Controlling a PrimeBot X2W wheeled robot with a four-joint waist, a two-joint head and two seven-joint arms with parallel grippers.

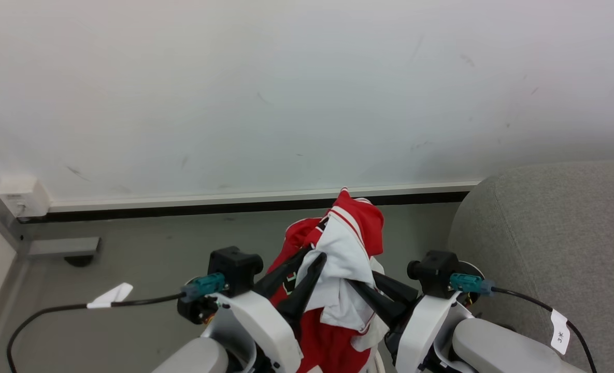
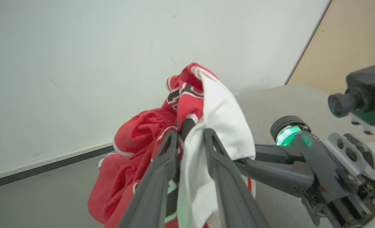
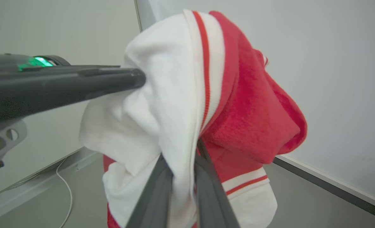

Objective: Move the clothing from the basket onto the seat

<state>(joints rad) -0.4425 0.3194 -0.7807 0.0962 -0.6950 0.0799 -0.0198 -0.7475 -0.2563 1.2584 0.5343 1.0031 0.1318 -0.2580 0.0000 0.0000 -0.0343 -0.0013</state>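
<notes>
The clothing (image 1: 348, 243), a bundle of red fabric with white panels and striped trim, hangs in the air between my two grippers, above the grey floor. My right gripper (image 1: 361, 280) is shut on a white fold; in the right wrist view its fingers (image 3: 182, 155) pinch the clothing (image 3: 238, 110) tightly. My left gripper (image 1: 314, 255) stands slightly open, with the clothing (image 2: 219, 126) draped between its parted fingertips (image 2: 190, 131). The light-grey seat (image 1: 545, 233) stands just to the right of both arms. The basket is almost out of view, with a bit of its pale rim showing beneath the clothing.
A pale wall with a dark baseboard (image 1: 234, 207) runs close behind the bundle. A white box (image 1: 19, 197) sits at the wall's left corner. Black cables with paper tags (image 1: 111, 295) trail from both wrists. A tan panel (image 2: 358, 38) rises beyond the seat (image 2: 285, 98).
</notes>
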